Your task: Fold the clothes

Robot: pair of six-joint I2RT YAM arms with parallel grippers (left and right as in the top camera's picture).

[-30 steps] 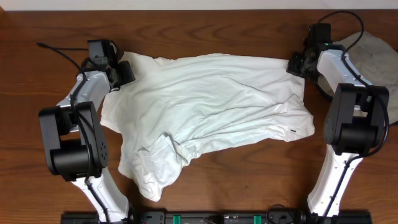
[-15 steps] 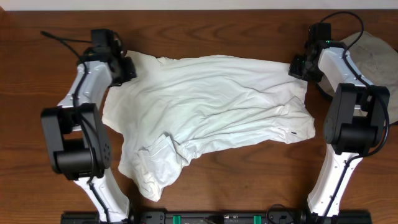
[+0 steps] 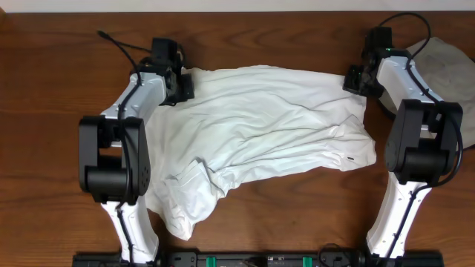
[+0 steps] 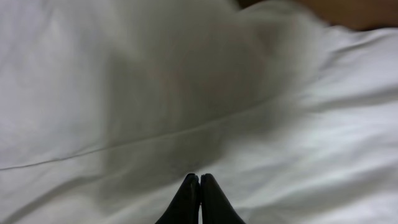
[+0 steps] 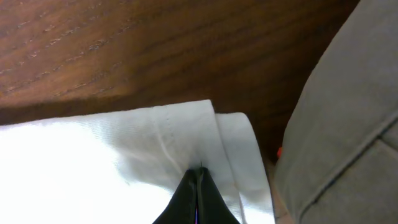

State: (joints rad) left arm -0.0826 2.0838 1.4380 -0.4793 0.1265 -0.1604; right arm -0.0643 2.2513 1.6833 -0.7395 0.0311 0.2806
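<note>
- White fabric first: seeing the T-shirt (image 3: 260, 133) sprawling rumpled across the centre of the frame on the wooden table (image 3: 44, 111).
- Moving near its upper-left corner with the left gripper (image 3: 182, 87), shut and empty.
- Pinching the upper-right corner with the right gripper (image 3: 355, 80), closed on the hem.
- Risking a slip: holding only a thin edge, so probably losing a corner when pulling hard.
- Risking a crooked fold too: dragging across the bunched fabric at lower left, likely trapping wrinkles underneath.
- Possibly snagging the grey-beige shirt (image 3: 445, 63) lying at the upper-right edge, just beside the right gripper.
- Counting: one white T-shirt, one grey-beige shirt, two grippers, only the right one gripping; spotting no dark garment.
</note>
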